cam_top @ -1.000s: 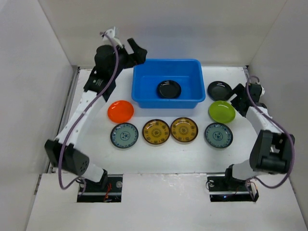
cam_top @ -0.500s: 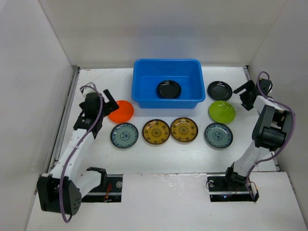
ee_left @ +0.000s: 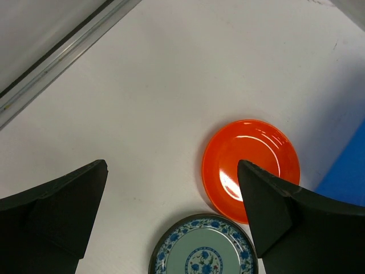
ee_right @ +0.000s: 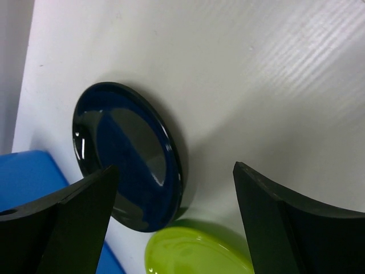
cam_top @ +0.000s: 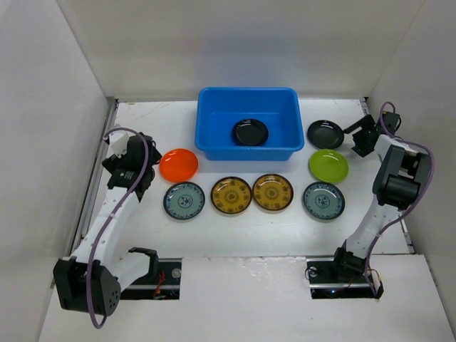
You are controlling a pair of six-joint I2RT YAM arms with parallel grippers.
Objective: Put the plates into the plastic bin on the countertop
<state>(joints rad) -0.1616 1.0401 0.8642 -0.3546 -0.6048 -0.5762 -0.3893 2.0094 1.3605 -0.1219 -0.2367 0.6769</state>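
From above we note a black plate [cam_top: 250,132] inside the blue bin [cam_top: 249,152] — unseen from either wrist — while the left gripper [ee_left: 171,171] and right gripper [ee_right: 175,168] gape wide, holding nothing.

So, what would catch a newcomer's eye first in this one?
The bright blue plastic bin at the back centre of the white countertop, with one glossy black plate lying in it. Next, in front of it: an orange plate on the left, a lime green plate on the right, and four patterned plates in a row along the near side.
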